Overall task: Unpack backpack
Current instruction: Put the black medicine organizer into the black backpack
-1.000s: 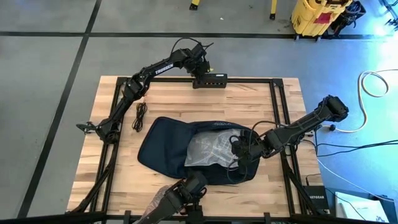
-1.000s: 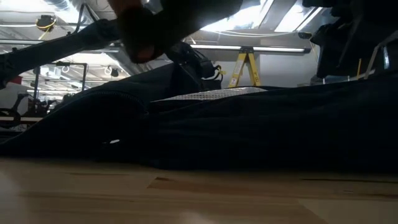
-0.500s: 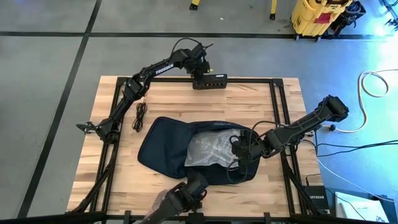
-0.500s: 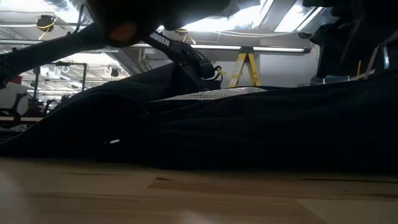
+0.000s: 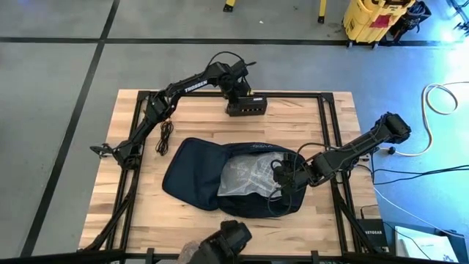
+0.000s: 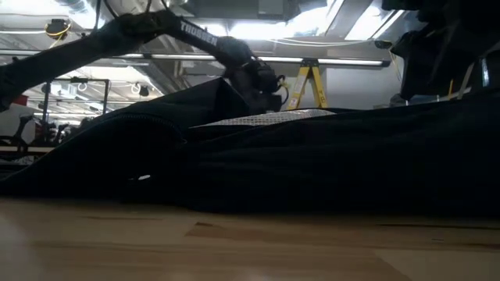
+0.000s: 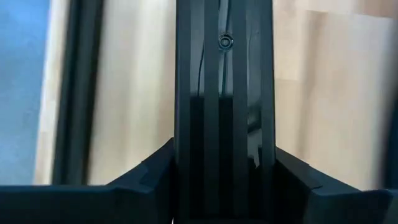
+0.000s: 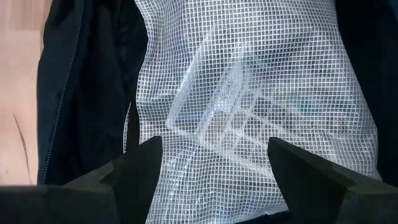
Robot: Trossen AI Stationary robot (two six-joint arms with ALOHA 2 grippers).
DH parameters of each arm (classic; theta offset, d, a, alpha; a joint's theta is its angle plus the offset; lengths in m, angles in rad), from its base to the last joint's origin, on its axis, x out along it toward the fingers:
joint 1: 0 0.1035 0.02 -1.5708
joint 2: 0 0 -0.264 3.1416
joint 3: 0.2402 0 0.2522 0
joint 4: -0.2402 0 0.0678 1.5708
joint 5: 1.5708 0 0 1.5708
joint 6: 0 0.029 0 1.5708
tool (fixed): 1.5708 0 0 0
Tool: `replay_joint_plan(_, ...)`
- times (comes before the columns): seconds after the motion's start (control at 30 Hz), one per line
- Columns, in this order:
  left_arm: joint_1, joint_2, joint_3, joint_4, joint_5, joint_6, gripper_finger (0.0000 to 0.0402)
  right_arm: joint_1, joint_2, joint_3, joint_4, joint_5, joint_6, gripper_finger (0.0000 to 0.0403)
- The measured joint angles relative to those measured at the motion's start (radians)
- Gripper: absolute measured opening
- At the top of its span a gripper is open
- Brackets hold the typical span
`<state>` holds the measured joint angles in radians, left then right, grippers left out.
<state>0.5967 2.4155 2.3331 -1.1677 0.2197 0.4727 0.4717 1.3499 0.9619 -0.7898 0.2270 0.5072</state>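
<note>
At the table's far edge, left claw [image 5: 244, 99] is now pinching black box [image 5: 246, 107]; right claw [image 5: 281, 178], spread, is waiting at backpack [image 5: 192, 173].

The backpack [image 5: 192, 173] is soft, matt dark navy cloth, creased and slack. In its opening, just ahead of the right hand [image 8: 211, 163], lies a translucent plastic pouch [image 8: 249, 93] with a fine white woven grid, slightly glossy and crinkled. The table [image 5: 212, 125] is pale, smooth wood. The bar [image 7: 224, 112] between the left hand's fingers [image 7: 149, 180] looks like glossy black plastic, ridged lengthwise.
</note>
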Motion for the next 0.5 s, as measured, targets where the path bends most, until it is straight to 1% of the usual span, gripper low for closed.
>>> replay_joint_plan(0.1, -0.029, -0.035, 0.000, -0.035, -0.014, -0.003, 0.0160, 0.016, -0.002, 0.006, -0.016, -0.002, -0.005, 0.0275)
replay_joint_plan(0.17, -0.051, -0.051, 0.000, -0.063, -0.045, -0.006, 0.0160, 0.033, -0.003, 0.026, -0.036, 0.014, -0.012, 0.0275)
replay_joint_plan(0.27, -0.080, -0.066, 0.000, -0.095, -0.091, -0.011, 0.0160, 0.065, -0.011, 0.065, -0.077, 0.063, -0.015, 0.0275)
replay_joint_plan(0.5, -0.148, -0.129, 0.001, -0.094, -0.143, -0.068, 0.0160, 0.158, -0.048, 0.156, -0.179, 0.187, 0.010, 0.0275)
